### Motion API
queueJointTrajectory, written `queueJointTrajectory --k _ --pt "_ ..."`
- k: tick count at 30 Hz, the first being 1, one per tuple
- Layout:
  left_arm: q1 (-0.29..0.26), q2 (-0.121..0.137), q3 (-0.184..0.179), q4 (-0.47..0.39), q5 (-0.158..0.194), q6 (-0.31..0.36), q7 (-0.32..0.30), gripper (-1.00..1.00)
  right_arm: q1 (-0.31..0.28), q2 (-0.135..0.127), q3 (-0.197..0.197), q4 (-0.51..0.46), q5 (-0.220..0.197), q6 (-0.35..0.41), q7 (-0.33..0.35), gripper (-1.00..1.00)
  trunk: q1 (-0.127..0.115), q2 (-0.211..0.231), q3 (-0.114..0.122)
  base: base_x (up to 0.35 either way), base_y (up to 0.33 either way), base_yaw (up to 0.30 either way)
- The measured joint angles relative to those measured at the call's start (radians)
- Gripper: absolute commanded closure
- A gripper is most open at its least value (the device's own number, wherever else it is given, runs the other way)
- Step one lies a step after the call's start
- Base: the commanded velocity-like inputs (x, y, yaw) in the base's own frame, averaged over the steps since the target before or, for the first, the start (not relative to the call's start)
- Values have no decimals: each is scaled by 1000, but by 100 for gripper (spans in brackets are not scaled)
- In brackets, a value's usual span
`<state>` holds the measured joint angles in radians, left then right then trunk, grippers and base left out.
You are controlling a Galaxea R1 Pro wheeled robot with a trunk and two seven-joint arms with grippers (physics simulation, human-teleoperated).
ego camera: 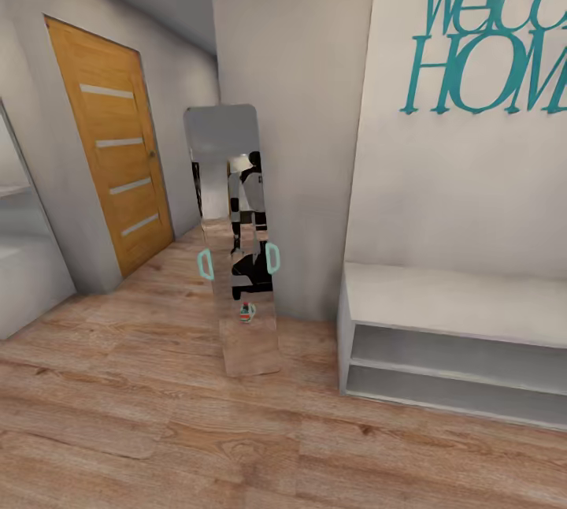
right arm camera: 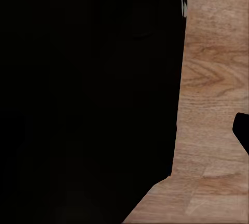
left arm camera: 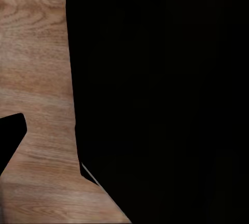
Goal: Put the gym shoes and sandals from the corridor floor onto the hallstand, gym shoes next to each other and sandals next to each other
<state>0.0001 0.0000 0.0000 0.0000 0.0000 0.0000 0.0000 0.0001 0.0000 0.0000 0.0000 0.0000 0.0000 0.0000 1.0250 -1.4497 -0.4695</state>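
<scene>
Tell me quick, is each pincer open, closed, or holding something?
Left pincer: cannot be told; its camera shows dark shapes over the wood floor.
Right pincer: cannot be told, same dark shapes.

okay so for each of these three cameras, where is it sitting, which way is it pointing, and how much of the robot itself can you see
Head view: high on the robot, facing down the corridor at a standing mirror, a wooden door and a pale bench; the robot appears as a reflection in the mirror.
Left wrist view: aimed down at the wood floor, beside a large black robot part.
Right wrist view: likewise floor and black bulk.
Shared: all views show the plank floor.
</scene>
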Motion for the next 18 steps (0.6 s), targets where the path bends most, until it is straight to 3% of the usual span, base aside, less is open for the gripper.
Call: queueJointTrajectory --k 8,18 --pt "9 -5 -4 11 -8 1 2 -100 -28 17 1 -35 1 5 -4 -100 0 0 0 0 0 0" --pt "12 -3 -1 11 -7 8 3 -100 -37 8 0 -41 1 10 -4 -100 0 0 0 0 0 0"
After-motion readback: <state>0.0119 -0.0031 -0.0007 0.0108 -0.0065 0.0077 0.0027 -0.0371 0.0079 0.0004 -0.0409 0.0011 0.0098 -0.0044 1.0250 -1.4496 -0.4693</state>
